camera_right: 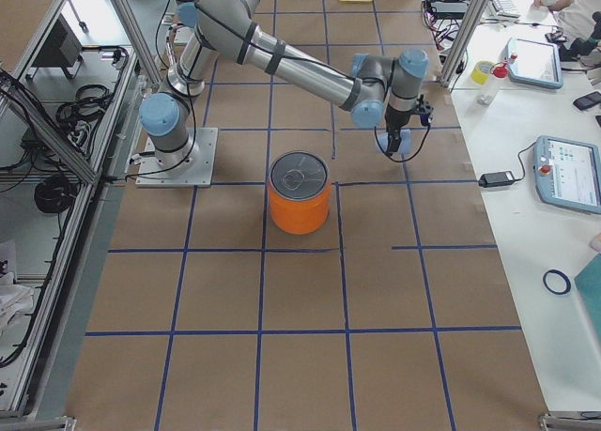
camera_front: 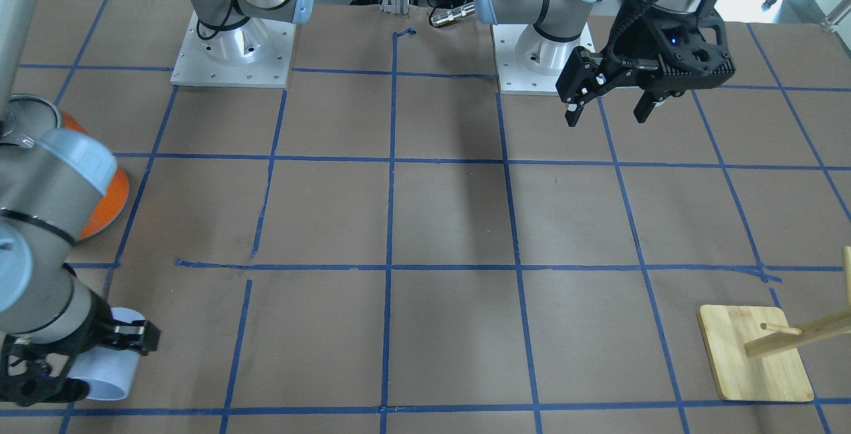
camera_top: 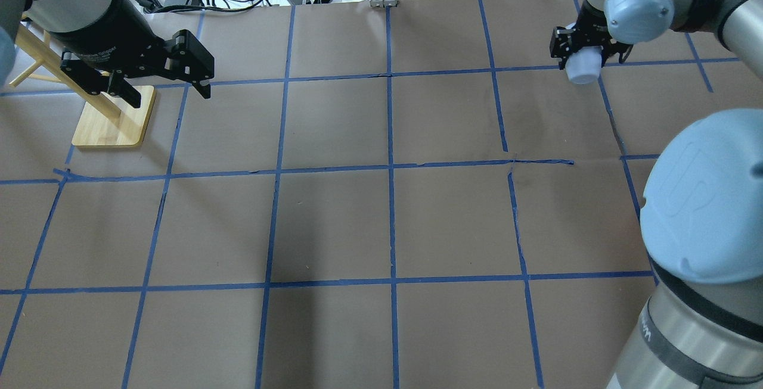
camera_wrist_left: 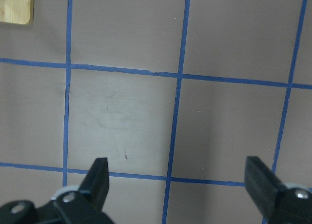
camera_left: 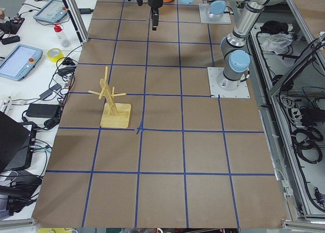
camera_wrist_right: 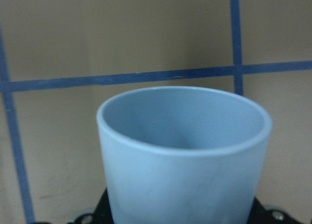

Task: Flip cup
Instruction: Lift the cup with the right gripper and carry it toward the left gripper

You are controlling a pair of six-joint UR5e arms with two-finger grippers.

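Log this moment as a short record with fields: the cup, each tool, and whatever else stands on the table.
cup: pale blue tumbler, gripped near its base, open mouth pointing up toward the tool
right tool: shut on the cup
left tool: open, empty, above the table
cup contact with table: none
other items: orange can, upright; wooden rack, upright on its base

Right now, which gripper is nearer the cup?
Right. The right gripper is shut on the cup, at the table's far right corner. The left gripper hangs open across the table, beside the wooden rack.
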